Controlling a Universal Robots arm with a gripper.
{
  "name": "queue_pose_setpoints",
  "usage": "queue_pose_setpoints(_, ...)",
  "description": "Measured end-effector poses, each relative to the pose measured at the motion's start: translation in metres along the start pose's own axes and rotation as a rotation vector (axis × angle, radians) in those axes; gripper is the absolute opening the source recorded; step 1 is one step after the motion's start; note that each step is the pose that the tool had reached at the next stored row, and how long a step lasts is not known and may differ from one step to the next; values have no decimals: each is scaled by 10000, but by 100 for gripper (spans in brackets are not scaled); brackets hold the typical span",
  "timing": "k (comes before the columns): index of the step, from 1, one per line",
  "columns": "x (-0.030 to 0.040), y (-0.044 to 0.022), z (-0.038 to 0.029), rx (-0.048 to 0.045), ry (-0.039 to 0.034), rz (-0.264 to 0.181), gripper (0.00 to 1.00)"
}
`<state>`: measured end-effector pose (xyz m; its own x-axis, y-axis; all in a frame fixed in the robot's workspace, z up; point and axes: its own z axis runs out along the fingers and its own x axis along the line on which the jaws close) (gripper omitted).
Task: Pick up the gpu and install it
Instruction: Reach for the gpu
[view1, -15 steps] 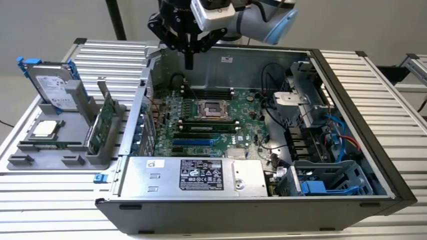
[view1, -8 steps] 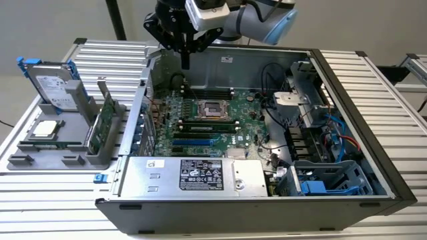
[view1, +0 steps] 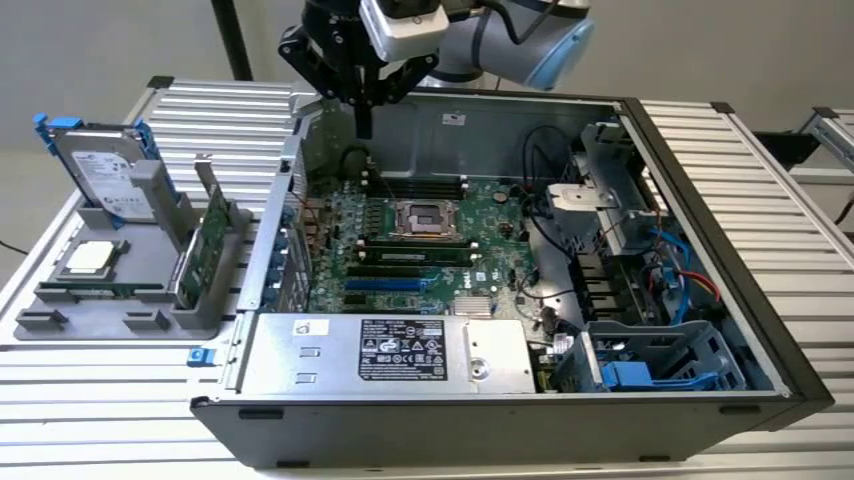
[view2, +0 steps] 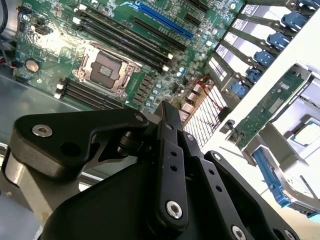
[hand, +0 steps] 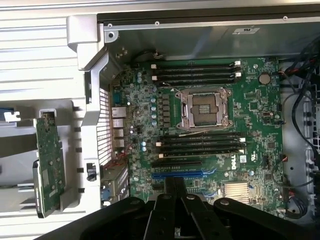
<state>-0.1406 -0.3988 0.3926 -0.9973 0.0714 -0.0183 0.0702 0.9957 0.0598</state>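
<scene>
One hand (view1: 363, 128) hangs over the open computer case (view1: 747, 250), close to the case's far wall. Its fingers are pressed together and grip nothing. In the first wrist view they point down at the motherboard (hand: 200, 130) inside the case.

The gpu (view1: 200, 250) is outside the case, just past the case wall on the exterior view's left. It stands on edge in a grey holder (view1: 134, 310) on the slatted tabletop (view1: 80, 400). Its long axis runs alongside that case wall, and its silver bracket rises at the end farther from the camera. A hard drive (view1: 107, 165) stands in the same holder, farther from the case than the card.

From the hand, then, the gpu lies sideways over that case wall and lower down, not beneath the fingers. By my reading the pick-up has not begun. The thin upper edge of the card is the part that faces the hand.
</scene>
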Motion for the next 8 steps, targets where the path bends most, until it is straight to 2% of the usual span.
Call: queue_pose_setpoints(8,68,-5,-2,1,0,0,0)
